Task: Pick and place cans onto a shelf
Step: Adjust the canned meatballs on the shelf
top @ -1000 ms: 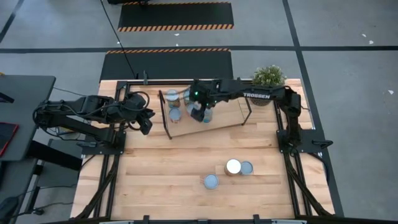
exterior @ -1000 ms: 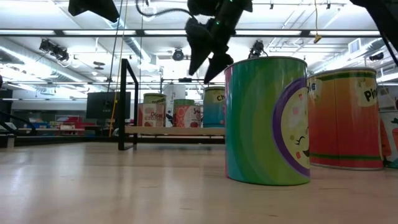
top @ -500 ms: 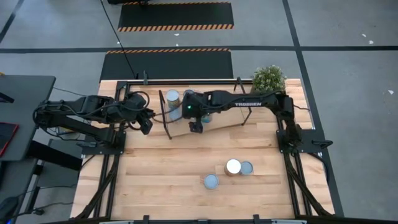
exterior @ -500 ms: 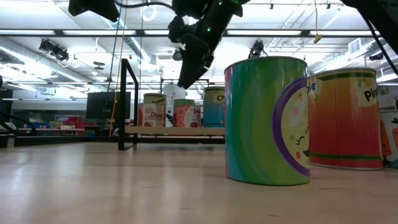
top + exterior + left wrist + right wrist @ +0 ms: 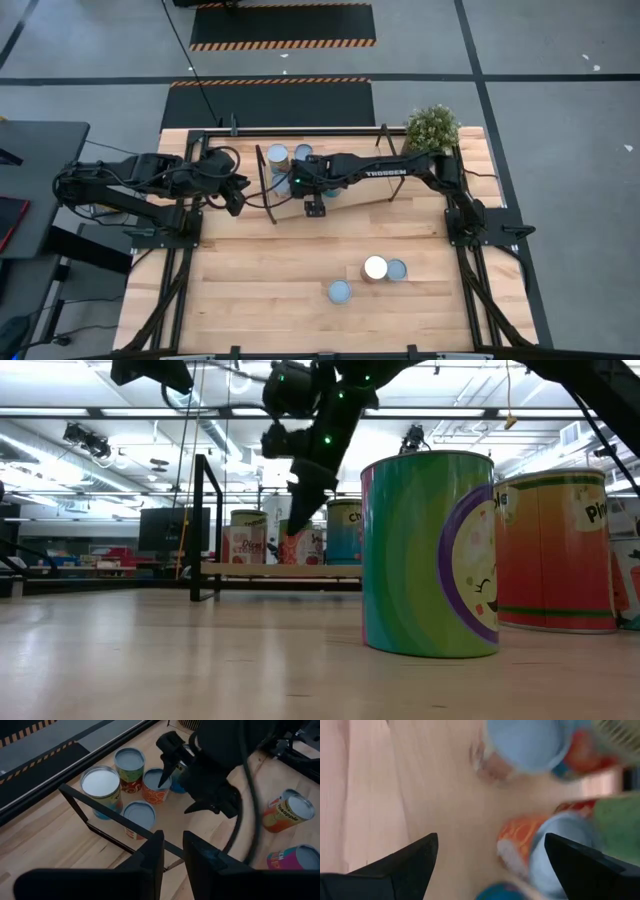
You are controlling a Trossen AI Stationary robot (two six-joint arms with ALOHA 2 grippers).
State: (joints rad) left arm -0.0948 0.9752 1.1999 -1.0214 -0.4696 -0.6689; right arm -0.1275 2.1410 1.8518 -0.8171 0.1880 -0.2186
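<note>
Five cans (image 5: 156, 786) stand upright, round lids up, clustered at the shelf's (image 5: 345, 203) left end near the bench's (image 5: 260, 275) far edge. Three more (image 5: 375, 268) stand near the front. The right gripper (image 5: 316, 207) hangs released over the shelf, empty. The left gripper (image 5: 232, 196) waits nearly clenched, empty, beside the shelf's black rod frame (image 5: 95, 820).

hidden: shelf (image 5: 345, 195) partly under right arm — cans (image 5: 540, 750) blurred

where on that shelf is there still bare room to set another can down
The shelf is bare on its plant-side half, between the right gripper and the end frame. The other end is crowded with cans.
</note>
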